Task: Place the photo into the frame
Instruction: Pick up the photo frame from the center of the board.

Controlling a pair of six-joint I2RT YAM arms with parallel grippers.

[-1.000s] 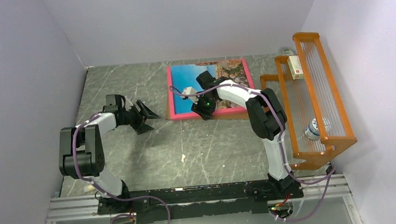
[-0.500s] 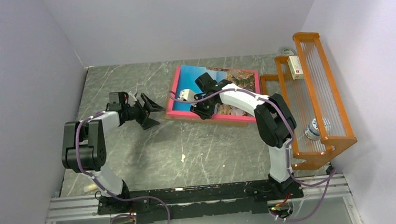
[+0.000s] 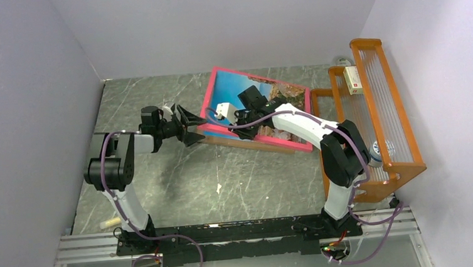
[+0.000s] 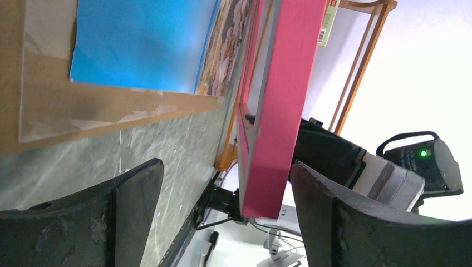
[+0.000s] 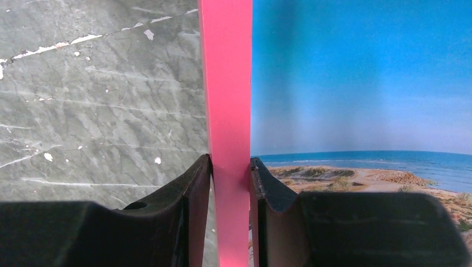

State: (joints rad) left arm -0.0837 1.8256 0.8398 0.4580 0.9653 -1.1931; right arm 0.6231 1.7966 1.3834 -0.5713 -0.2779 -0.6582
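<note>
The left arm [image 3: 129, 205] and right arm [image 3: 300, 123] share white shells, bulky black joints, purple cables [image 3: 198, 252] looping along them, and scuffed matte-black fingers [image 4: 131, 192].

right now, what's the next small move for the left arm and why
Probably close the left end effector on the frame: its pink rail sits between the open fingers, while only the right end effector clamps it, tilted off the table.
</note>
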